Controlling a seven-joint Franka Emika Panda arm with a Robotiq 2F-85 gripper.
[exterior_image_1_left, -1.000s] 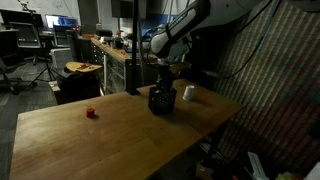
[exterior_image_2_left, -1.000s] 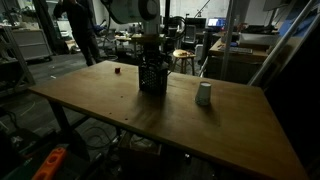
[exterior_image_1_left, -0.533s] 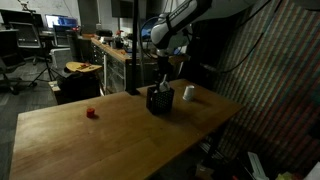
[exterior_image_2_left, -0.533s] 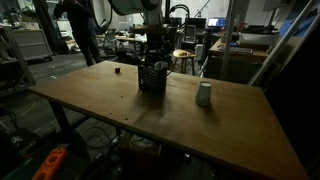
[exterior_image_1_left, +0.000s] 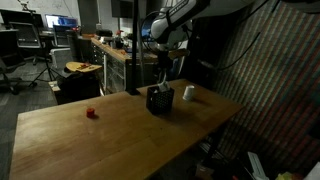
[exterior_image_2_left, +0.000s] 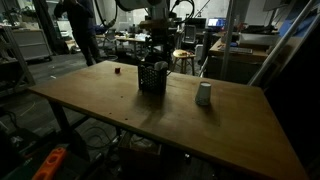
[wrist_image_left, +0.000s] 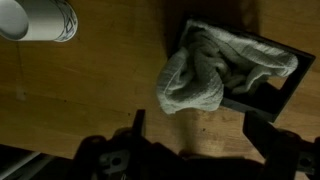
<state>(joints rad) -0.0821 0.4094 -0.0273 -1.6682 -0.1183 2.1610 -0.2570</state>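
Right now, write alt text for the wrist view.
A grey cloth sits in a black basket, bulging over its edge, on a wooden table. The open tool hangs above it; a white cup stands upper left.

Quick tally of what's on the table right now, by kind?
Black mesh basket: 1
Grey cloth: 1
White cup: 1
Small red object: 1
Total: 4

In the wrist view the top edge cuts off the cup (wrist_image_left: 38, 18). The cloth (wrist_image_left: 200, 75) hides much of the basket (wrist_image_left: 262, 103). In an exterior view the red thing (exterior_image_1_left: 90, 113) is too small to tell.
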